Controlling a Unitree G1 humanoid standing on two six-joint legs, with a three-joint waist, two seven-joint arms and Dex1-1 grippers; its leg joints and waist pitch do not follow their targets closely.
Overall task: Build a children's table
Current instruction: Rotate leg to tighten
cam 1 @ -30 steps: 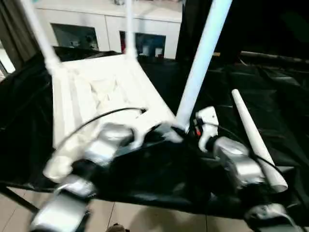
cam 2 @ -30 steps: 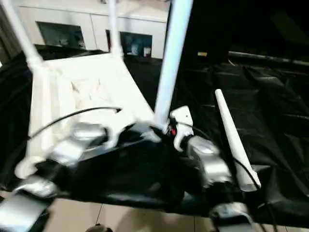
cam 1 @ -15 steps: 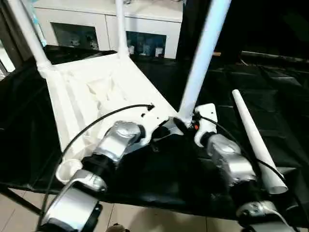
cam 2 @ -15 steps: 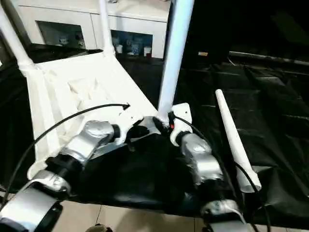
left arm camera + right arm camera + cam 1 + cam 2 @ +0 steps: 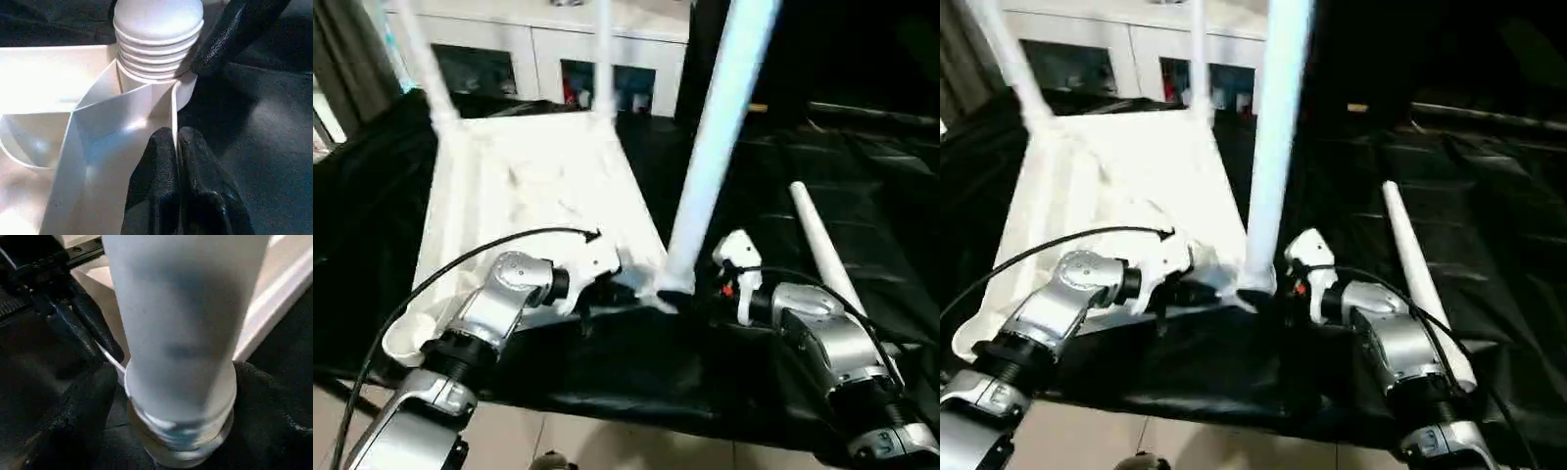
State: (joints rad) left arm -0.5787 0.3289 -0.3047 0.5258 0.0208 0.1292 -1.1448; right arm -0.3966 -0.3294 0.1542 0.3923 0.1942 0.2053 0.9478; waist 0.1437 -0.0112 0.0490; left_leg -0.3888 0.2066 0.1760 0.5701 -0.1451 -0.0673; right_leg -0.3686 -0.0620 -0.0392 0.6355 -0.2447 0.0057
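The white tabletop [image 5: 538,186] lies upside down on the black-draped table [image 5: 862,166]. Two legs [image 5: 426,69] [image 5: 603,59] stand in its far corners. A third leg [image 5: 710,166] stands in the near right corner socket. My right gripper [image 5: 680,294] is open, one finger [image 5: 83,416] on each side of that leg's base [image 5: 178,382]. Just left of that corner, my left gripper [image 5: 176,147] is shut on the tabletop's thin near rim [image 5: 173,107]. One loose leg [image 5: 822,255] lies on the cloth to the right.
The near left corner socket [image 5: 406,338] holds no leg. A white glass-door cabinet [image 5: 538,59] stands behind the table. The table's front edge runs just under my forearms, with tiled floor [image 5: 607,441] below.
The whole picture has shifted, so the camera has moved. My right forearm has drawn back a little to the right of the near leg. The left gripper stays on the rim.
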